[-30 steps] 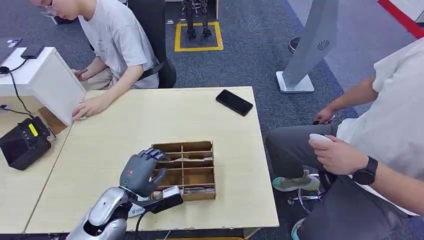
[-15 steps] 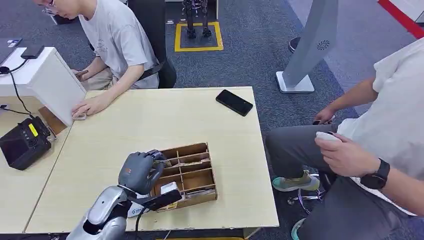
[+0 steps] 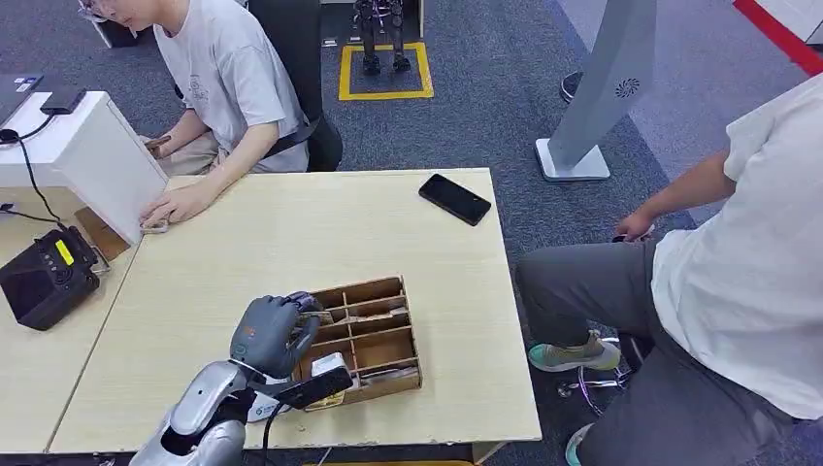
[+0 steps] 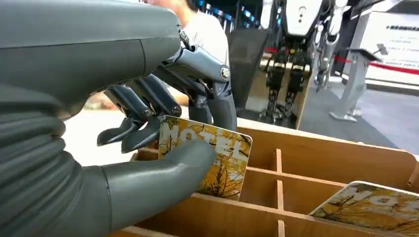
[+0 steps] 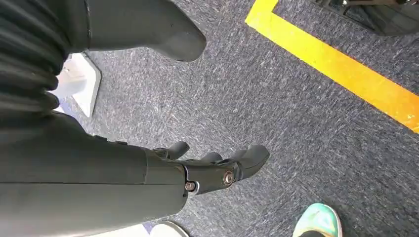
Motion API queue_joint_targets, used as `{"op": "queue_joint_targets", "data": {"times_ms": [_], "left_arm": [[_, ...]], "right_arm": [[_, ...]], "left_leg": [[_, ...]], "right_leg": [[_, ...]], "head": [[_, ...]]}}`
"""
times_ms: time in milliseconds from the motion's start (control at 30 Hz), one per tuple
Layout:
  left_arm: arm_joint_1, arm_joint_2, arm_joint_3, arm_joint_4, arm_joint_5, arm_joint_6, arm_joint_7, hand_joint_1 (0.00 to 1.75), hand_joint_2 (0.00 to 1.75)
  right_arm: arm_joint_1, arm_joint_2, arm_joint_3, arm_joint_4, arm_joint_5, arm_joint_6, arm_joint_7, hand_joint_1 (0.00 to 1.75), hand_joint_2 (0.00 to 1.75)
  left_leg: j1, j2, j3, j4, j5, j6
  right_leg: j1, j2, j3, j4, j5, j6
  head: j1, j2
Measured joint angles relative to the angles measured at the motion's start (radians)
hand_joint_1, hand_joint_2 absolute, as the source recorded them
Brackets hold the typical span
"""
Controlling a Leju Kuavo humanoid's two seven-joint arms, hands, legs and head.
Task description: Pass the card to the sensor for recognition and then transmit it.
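Wooden tray (image 3: 388, 320) on your table, and from the head view your left hand (image 3: 272, 335) sits curled at its far-left corner. From the left wrist, the card (image 4: 212, 158) is pinched, thumb (image 4: 163, 170) on its face, fingers (image 4: 148, 106) behind. Right wrist: your right hand (image 5: 163, 168) hangs over carpet, fingers apart, holding nothing.

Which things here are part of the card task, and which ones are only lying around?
For the job:
- hotel card, pinched by the left hand
- wooden divided box

Lying about:
- black phone
- white box
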Motion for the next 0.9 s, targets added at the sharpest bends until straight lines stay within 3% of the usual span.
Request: {"op": "queue_joint_targets", "data": {"times_ms": [200, 233, 267, 367, 533, 733, 900], "left_arm": [[0.001, 0.004, 0.005, -0.009, 0.038, -0.003, -0.010, 1.75, 1.75], [-0.030, 0.060, 0.068, -0.118, 0.224, -0.015, -0.060, 1.75, 1.75], [-0.070, 0.105, 0.118, -0.181, 0.321, -0.042, -0.080, 1.75, 1.75], [-0.126, 0.172, 0.192, -0.261, 0.397, -0.090, -0.093, 1.75, 1.75], [-0.178, 0.259, 0.272, -0.373, 0.509, -0.101, -0.132, 1.75, 1.75], [-0.186, 0.320, 0.361, -0.454, 0.563, -0.106, -0.152, 1.75, 1.75], [-0.185, 0.341, 0.381, -0.478, 0.565, -0.105, -0.153, 1.75, 1.75]], "right_arm": [[0.000, 0.003, 0.000, 0.007, -0.003, 0.000, -0.007, 0.00, 1.75], [0.010, 0.010, 0.000, 0.025, -0.021, 0.000, -0.023, 0.00, 1.75], [0.017, 0.010, 0.000, 0.030, -0.023, 0.000, -0.024, 0.00, 1.75], [0.027, 0.010, 0.000, 0.035, -0.029, 0.000, -0.024, 0.00, 1.75], [0.032, 0.011, 0.000, 0.040, -0.032, 0.006, -0.025, 0.00, 1.75], [0.036, 0.012, 0.000, 0.041, -0.039, -0.002, -0.033, 0.00, 1.75], [0.036, 0.012, 0.000, 0.042, -0.039, -0.003, -0.033, 0.00, 1.75]], "left_leg": [[0.000, 0.000, 0.000, 0.000, 0.000, 0.000], [0.000, 0.000, 0.000, 0.000, 0.001, 0.000], [0.001, 0.000, 0.000, 0.000, 0.001, 0.000], [0.002, 0.000, 0.000, 0.000, 0.001, 0.000], [0.002, 0.001, 0.000, 0.000, 0.001, 0.000], [0.002, 0.001, 0.000, 0.000, 0.001, 0.000], [0.002, 0.001, 0.000, 0.000, 0.001, 0.000]], "right_leg": [[0.000, 0.000, 0.000, 0.000, 0.000, 0.000], [0.001, 0.000, 0.000, 0.000, 0.000, 0.000], [0.001, 0.000, 0.000, 0.000, 0.000, -0.001], [0.001, 0.000, -0.001, 0.001, 0.000, -0.001], [0.001, 0.002, -0.001, 0.001, 0.000, -0.001], [0.001, 0.002, -0.001, 0.001, 0.000, -0.001], [0.001, 0.002, 0.000, 0.001, 0.000, -0.001]], "head": [[0.000, 0.000], [0.000, 0.000], [0.000, 0.000], [0.000, 0.000], [0.000, 0.000], [0.000, 0.000], [0.000, 0.000]]}}
